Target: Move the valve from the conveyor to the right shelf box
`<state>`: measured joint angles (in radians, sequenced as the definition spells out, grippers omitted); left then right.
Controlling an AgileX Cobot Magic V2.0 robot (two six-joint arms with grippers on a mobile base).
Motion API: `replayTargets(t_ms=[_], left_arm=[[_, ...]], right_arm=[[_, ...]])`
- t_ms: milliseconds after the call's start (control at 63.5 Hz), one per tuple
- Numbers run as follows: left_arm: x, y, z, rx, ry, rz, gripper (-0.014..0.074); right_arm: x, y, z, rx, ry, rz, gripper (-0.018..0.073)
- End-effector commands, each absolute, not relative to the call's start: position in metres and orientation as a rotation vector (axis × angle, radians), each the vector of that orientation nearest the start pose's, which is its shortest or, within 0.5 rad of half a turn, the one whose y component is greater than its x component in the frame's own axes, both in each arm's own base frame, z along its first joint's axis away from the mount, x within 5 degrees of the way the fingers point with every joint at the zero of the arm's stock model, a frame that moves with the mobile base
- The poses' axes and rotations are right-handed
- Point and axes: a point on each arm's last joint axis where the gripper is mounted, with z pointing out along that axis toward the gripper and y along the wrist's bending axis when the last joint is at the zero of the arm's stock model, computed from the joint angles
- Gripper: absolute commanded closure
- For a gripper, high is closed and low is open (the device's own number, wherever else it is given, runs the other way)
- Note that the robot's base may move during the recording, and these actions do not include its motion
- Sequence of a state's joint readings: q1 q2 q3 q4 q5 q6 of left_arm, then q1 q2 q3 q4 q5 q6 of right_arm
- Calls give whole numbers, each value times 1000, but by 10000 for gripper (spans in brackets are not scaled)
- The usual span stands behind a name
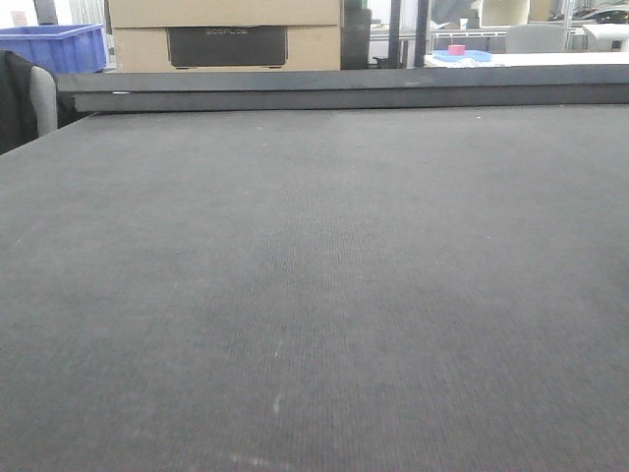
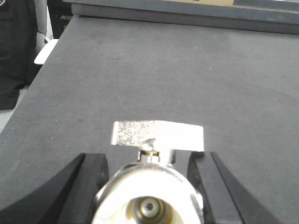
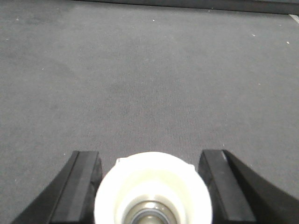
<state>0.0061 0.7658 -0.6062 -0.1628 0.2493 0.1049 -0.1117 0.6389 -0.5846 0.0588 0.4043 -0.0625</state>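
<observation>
The conveyor is a wide dark grey woven belt that fills the front view; no gripper or valve shows there. In the left wrist view my left gripper is shut on a silver valve with a flat metal handle pointing away over the belt. In the right wrist view my right gripper is closed around a second valve, seen end-on as a cream-white round opening with a metal ring inside, over the belt. The shelf box is out of view.
A dark rail runs across the belt's far end. Behind it stand a blue crate at left, a cardboard box and a table with a pink item. Dark fabric hangs beside the belt's left edge.
</observation>
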Motion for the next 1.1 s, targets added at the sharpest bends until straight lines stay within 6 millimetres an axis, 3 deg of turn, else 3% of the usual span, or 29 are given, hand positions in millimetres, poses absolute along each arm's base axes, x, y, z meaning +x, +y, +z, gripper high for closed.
replayTargets(t_ms=[0,1087], left_arm=[[160,-2,330,-34,1815,-61,707],[160,-2,330,-34,1815,-61,707]], right_arm=[[130,-14,330,76,1846,-80,721],[130,-14,330,76,1846,-80,721]])
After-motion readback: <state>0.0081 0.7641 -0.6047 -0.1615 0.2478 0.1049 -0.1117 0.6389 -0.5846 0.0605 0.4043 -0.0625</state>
